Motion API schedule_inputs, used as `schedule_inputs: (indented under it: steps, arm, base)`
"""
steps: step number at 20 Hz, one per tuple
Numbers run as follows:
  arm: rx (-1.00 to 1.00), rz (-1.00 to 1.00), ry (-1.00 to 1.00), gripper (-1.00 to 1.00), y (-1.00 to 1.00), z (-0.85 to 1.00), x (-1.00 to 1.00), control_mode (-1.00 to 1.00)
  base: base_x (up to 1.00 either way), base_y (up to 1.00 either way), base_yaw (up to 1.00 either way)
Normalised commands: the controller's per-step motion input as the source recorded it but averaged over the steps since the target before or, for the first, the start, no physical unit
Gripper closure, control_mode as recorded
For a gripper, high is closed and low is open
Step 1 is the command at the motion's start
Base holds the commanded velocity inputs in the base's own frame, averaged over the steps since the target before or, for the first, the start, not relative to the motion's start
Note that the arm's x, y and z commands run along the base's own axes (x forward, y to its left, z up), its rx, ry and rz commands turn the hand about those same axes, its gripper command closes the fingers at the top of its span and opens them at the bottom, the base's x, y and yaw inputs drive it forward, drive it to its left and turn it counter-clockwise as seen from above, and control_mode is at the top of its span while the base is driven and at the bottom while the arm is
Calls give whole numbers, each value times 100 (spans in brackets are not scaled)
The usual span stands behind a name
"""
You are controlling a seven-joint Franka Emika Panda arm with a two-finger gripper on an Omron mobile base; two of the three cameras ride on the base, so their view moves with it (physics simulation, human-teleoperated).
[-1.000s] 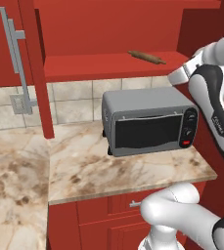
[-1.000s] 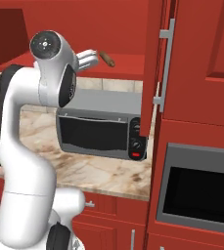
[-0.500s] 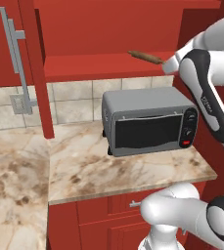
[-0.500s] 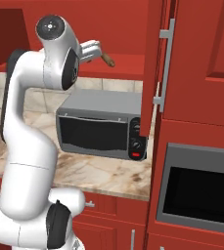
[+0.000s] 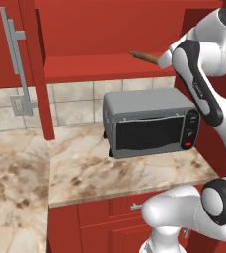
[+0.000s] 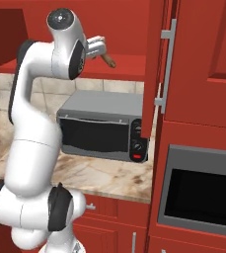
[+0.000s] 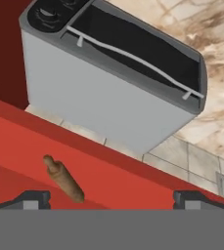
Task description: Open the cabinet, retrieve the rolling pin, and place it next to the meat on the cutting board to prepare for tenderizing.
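The red wall cabinet (image 5: pixel 104 64) stands open, its doors swung out to either side with their long silver bar handles (image 6: pixel 166 69) showing. The rolling pin (image 5: pixel 144 57) lies on the cabinet's red inner shelf, towards the shelf's right end in the left base view, with one knobbed end pointing out. In the hand view the rolling pin (image 7: pixel 63 178) lies near the shelf's front edge, between the two dark fingertips (image 7: pixel 33 199) but closer to the one on the left. The gripper (image 7: pixel 111 200) hangs over the shelf with its jaws spread wide and holds nothing.

Directly below the shelf a grey toaster oven (image 5: pixel 151 121) sits on the marble counter (image 5: pixel 85 168), back against the tiled wall (image 5: pixel 72 101). A built-in oven (image 6: pixel 203 195) is set into the tall red unit at the counter's right end. The robot's white forearm (image 5: pixel 196 81) reaches up past the toaster oven's right side to the shelf.
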Motion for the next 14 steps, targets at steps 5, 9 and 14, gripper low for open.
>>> schedule_inputs:
  steps: [5, 9, 14]
  arm:
    - [1, 0, 7, -100, -11, 0, 43, -100]
    - [3, 0, 1, -100, -24, 0, 41, -100]
    - [4, 0, 0, -100, -26, 0, 34, -100]
  base:
    - [0, 0, 0]
    - [0, 0, 0]
    - [0, 0, 0]
